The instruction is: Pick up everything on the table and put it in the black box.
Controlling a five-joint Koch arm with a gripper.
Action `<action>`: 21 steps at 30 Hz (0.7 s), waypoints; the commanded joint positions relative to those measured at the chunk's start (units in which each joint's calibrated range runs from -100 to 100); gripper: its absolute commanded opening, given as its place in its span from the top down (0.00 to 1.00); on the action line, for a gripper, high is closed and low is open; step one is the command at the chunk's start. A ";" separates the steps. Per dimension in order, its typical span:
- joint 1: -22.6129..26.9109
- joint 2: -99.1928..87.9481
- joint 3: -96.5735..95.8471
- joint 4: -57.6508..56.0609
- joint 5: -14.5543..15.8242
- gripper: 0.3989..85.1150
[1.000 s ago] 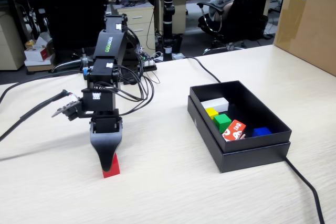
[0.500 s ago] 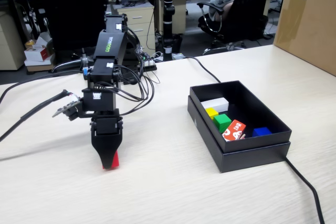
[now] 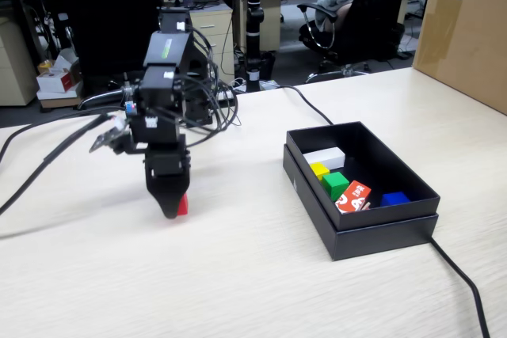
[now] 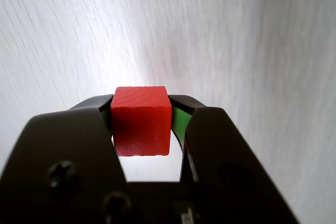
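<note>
My gripper (image 3: 174, 210) hangs above the pale wood table (image 3: 238, 275), left of the black box (image 3: 380, 231), and is shut on the red cube (image 3: 182, 205). In the wrist view the red cube (image 4: 140, 120) sits clamped between the two dark jaws of the gripper (image 4: 142, 109), with blurred tabletop behind it. Inside the black box lie the yellow cube (image 3: 319, 169) and the green cube (image 3: 336, 184).
The box also holds a white block (image 3: 325, 157), a red-orange printed packet (image 3: 353, 195) and a blue piece (image 3: 394, 198). A big brown carton (image 3: 463, 29) stands at the back right. Black cables (image 3: 47, 165) trail left of the arm, and another cable (image 3: 463, 282) runs from behind the box.
The gripper closed on the red cube at the tabletop and has risen with it, drifting slightly toward the back; the cube now hangs clear of the table.
</note>
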 commanded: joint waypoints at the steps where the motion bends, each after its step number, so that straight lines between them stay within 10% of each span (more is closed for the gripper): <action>1: 2.34 -15.51 -1.11 -4.59 2.10 0.96; 13: 18.66 -37.77 -6.01 -4.59 11.04 0.96; 21: 25.79 -10.92 13.57 -4.59 15.92 0.96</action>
